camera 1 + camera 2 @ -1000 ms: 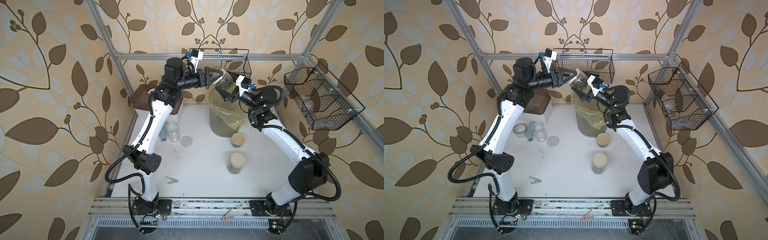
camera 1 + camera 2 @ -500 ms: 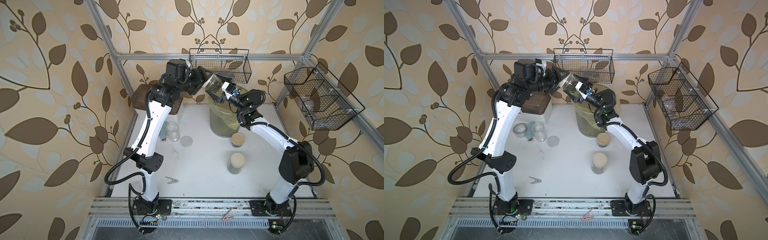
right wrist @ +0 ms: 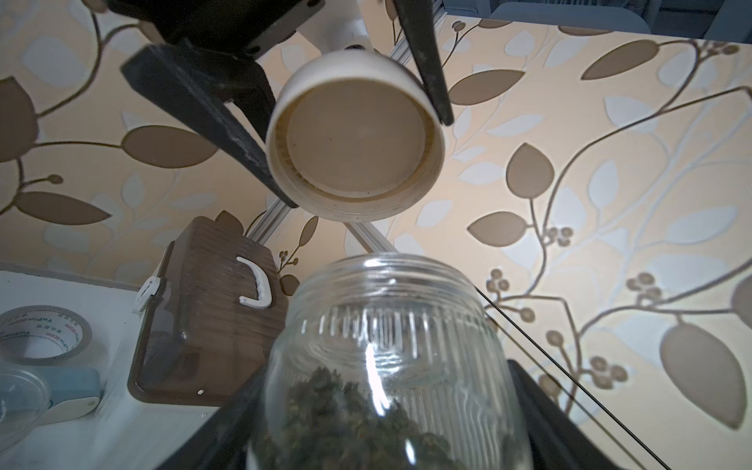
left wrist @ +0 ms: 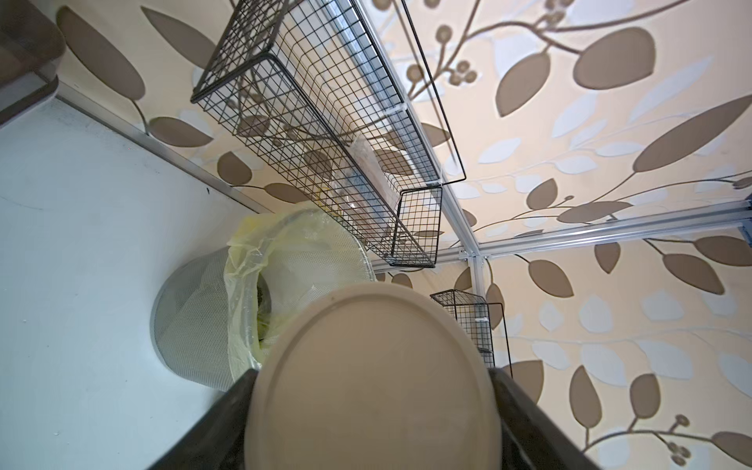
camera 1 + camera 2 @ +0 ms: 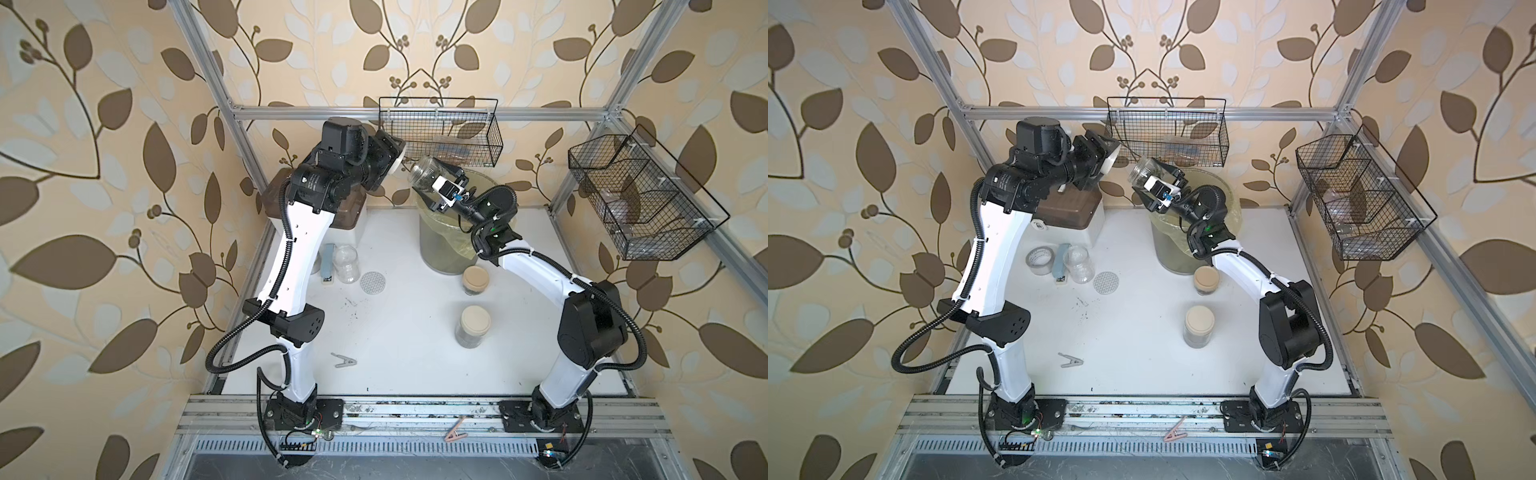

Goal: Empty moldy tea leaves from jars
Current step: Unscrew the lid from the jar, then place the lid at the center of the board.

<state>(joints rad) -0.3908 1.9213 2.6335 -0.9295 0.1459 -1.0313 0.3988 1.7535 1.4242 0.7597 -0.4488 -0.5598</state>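
up close, my right wrist view gives what the top views cannot: the moldy tea leaves [image 3: 337,407] sit as a dark mass low in the open jar [image 3: 386,317], its mouth facing the hollow underside of the beige lid [image 3: 354,146], apart from it. my left wrist view shows instead the lid's flat top, clamped between the fingers of my left claw [image 4: 370,390], with the grey bin [image 4: 191,325] and its yellow liner [image 4: 244,276] beyond. in both top views, upper middle of the frame, my right claw [image 5: 431,183] is closed round the tilted jar by the bin's rim, the wire basket [image 5: 440,137] hanging close behind. on the white surface [image 5: 399,332] an upper lidded jar [image 5: 475,278] and a lower lidded jar [image 5: 473,328] stand right of centre; an empty jar [image 5: 347,264] and a dotted lid [image 5: 372,282] lie left of centre, a clip [image 5: 344,360] lower down. leaf-patterned walls [image 5: 104,208] close it in.
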